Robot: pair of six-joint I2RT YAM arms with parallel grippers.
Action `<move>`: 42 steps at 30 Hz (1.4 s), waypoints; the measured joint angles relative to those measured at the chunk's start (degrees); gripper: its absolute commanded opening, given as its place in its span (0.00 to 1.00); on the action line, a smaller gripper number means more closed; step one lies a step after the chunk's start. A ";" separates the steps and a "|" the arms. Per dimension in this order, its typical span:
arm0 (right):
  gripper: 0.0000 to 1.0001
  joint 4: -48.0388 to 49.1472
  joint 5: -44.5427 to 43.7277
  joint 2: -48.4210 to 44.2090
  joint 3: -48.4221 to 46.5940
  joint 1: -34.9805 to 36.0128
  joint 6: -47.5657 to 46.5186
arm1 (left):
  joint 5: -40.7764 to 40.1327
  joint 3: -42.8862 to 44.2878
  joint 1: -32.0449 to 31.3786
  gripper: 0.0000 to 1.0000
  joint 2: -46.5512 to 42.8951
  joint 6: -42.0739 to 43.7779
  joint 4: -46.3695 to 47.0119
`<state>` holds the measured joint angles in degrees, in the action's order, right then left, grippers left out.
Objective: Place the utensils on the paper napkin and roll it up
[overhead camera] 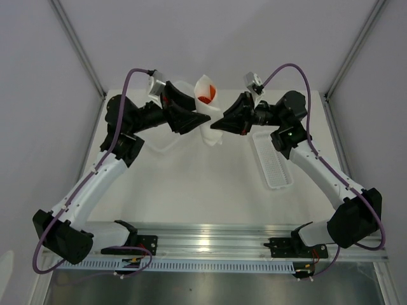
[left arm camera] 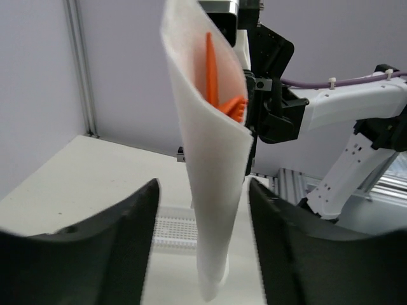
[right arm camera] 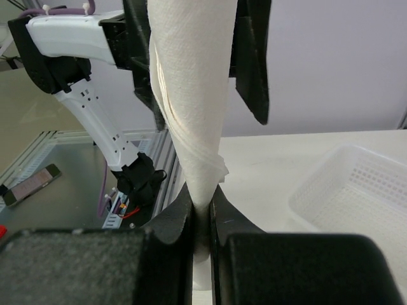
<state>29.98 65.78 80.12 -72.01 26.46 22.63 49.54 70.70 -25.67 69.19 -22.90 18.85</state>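
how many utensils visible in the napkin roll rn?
2 visible, both in the open top of the napkin roll: one slim piece standing upright, and one tined piece lower, beside it. More may be hidden deeper inside.

Plain pale grey walls (overhead camera: 203, 38) close the back and both sides. Metal posts (overhead camera: 79, 47) slant in from the upper left and upper right corners. A white table (overhead camera: 203, 190) fills the middle under soft, even light, with a metal rail (overhead camera: 210, 238) along its lower edge.
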 measured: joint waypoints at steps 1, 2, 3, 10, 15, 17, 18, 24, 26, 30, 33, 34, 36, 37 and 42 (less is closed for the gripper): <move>0.00 -0.02 0.15 0.02 0.00 0.17 -0.11 | 0.00 0.02 -0.02 0.50 0.28 -0.72 0.28; 0.00 -0.09 0.31 0.13 0.00 0.37 -0.26 | 0.00 0.04 0.00 0.45 0.57 -1.22 0.37; 0.00 -0.15 0.50 0.24 0.00 0.57 -0.31 | 0.00 0.04 0.00 0.37 0.74 -1.53 0.44; 0.00 -1.09 0.46 0.96 0.00 0.57 -1.60 | 0.39 0.04 -0.04 0.04 0.96 -2.71 -0.04; 0.00 -1.31 0.59 1.11 -0.02 0.59 -1.81 | 0.15 0.04 -0.02 0.34 0.96 -2.29 -0.50; 0.00 -1.40 0.79 1.44 -0.02 0.59 -1.68 | -0.70 0.04 0.07 0.42 0.96 -2.01 -0.72; 0.00 -1.40 0.92 1.73 -0.02 0.59 -1.60 | -1.18 0.04 0.13 0.55 0.94 -1.75 -0.83; 0.00 -2.03 1.64 3.06 -0.02 0.59 -1.29 | -2.73 0.04 0.83 0.59 0.76 -0.17 -1.49; 0.00 -2.51 2.03 3.06 -0.02 0.59 -1.38 | -2.91 0.04 1.20 0.54 0.66 0.22 -1.57; 0.00 -4.35 2.47 3.06 0.00 0.59 -2.23 | -2.84 0.04 1.60 0.34 0.50 0.94 -1.95; 0.00 -5.09 2.45 3.06 0.24 0.57 -2.64 | -2.60 0.04 1.66 0.17 0.50 0.96 -2.40; 0.00 -5.29 2.45 3.04 0.42 0.46 -2.82 | -2.45 0.04 1.66 0.15 0.50 1.11 -2.73; 0.00 -5.62 2.43 3.06 0.55 0.42 -2.99 | -2.32 0.04 1.66 0.16 0.50 1.42 -3.15; 0.00 -5.68 2.43 3.06 0.55 0.42 -3.02 | -2.27 0.04 1.66 0.21 0.50 1.49 -3.21; 0.00 -4.96 2.64 3.06 0.57 0.42 -2.51 | -2.40 0.04 1.81 0.88 0.50 1.60 -3.04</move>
<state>25.02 68.42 83.18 -71.44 26.87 20.12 47.13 70.74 -23.86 69.69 -21.30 15.81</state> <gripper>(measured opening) 0.090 0.740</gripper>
